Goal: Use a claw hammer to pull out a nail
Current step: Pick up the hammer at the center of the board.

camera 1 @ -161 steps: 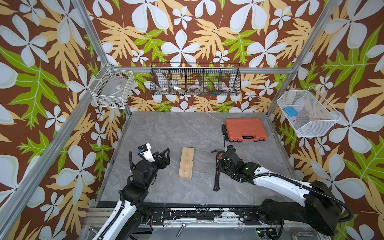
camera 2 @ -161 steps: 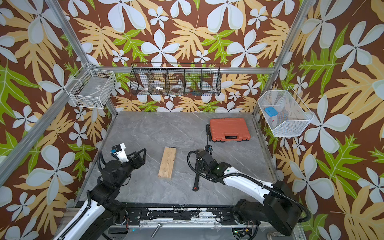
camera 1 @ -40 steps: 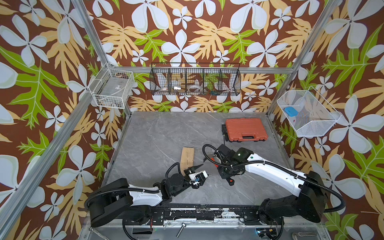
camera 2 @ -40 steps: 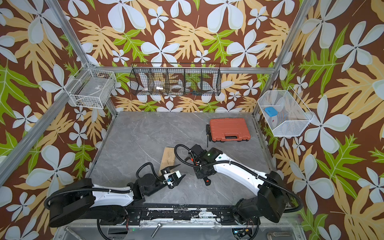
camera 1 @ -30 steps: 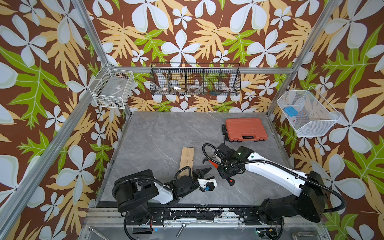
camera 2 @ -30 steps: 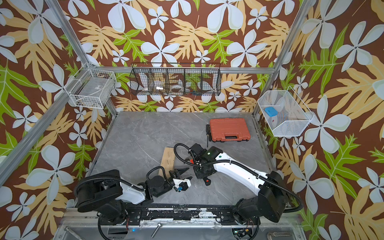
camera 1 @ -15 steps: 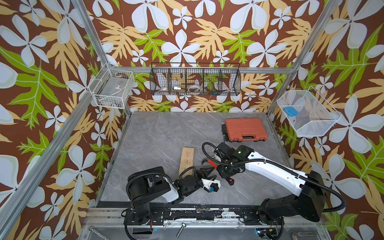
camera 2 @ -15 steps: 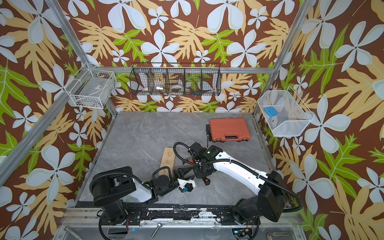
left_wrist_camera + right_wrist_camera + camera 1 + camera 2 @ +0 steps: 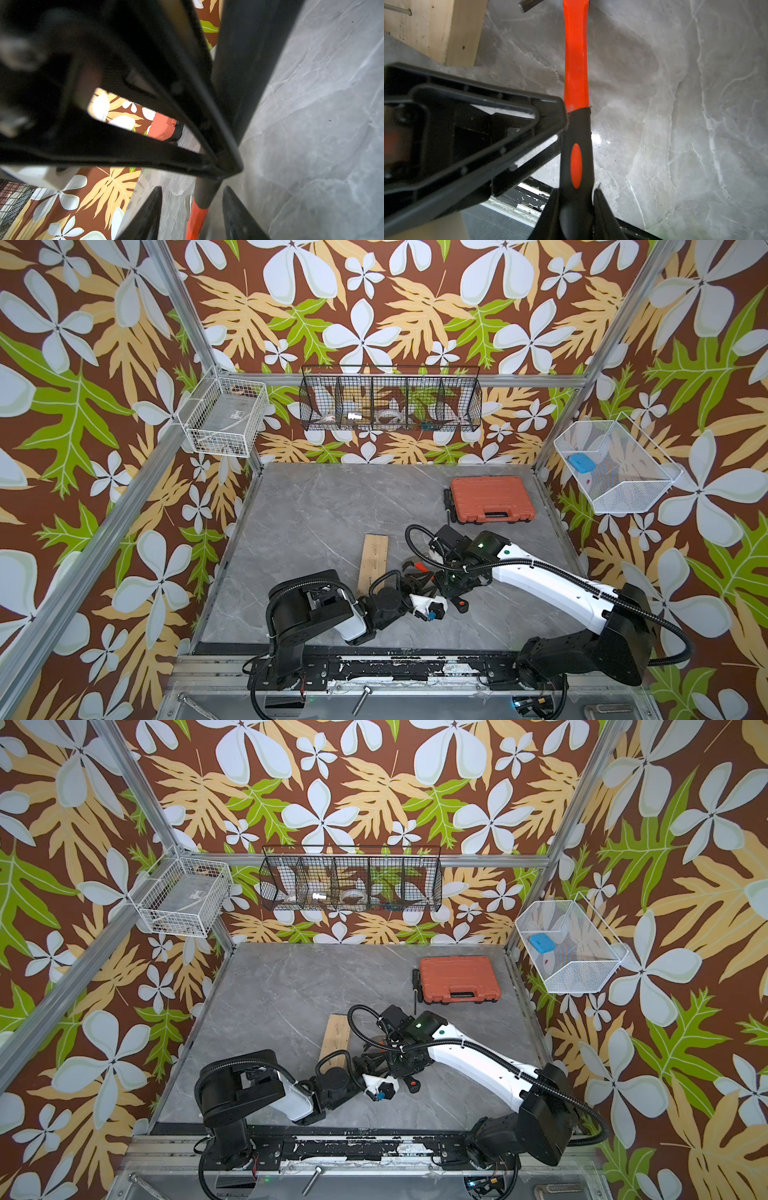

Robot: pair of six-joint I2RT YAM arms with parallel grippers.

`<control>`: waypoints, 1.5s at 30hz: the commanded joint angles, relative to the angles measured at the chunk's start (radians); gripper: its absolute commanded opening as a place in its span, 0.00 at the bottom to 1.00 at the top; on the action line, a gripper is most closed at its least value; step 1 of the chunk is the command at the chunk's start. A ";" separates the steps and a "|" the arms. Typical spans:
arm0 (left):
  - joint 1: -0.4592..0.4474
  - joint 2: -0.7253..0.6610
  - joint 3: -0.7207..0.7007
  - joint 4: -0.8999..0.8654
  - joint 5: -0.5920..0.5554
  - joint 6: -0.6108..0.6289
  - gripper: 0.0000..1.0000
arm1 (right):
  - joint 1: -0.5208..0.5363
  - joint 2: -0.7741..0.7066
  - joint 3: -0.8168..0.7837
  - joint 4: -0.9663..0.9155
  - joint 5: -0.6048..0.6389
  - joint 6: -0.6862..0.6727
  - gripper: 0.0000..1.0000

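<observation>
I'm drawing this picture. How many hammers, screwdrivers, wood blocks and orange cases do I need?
claw hammer: 1
screwdriver: 1
wooden block: 1
orange case: 1
Total: 4

Claw hammer (image 9: 576, 68): red-orange shaft, black rubber grip with red-orange oval inset. Flat rectangular wooden block (image 9: 374, 560): pale tan, fine grain. Marble-look tabletop (image 9: 324, 510): grey, white veins. Rectangular plastic tool case (image 9: 492, 498) behind block: orange-red, black handle. Walls (image 9: 374, 302): brown, white flowers, green and tan leaves.
</observation>
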 commanded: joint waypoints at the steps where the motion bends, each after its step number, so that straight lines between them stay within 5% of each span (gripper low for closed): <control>1: -0.003 0.017 0.012 0.014 -0.021 0.028 0.49 | -0.001 -0.006 0.010 0.008 -0.036 0.008 0.15; 17: -0.018 0.023 0.002 0.137 -0.057 0.050 0.26 | -0.001 -0.023 0.020 0.012 -0.066 0.015 0.19; 35: -0.054 -0.067 -0.065 0.158 -0.067 0.018 0.07 | -0.001 -0.090 0.139 0.240 0.031 -0.015 0.72; 45: -0.055 -0.187 -0.080 0.040 0.030 -0.124 0.01 | -0.002 -0.377 0.088 0.506 0.164 -0.303 0.80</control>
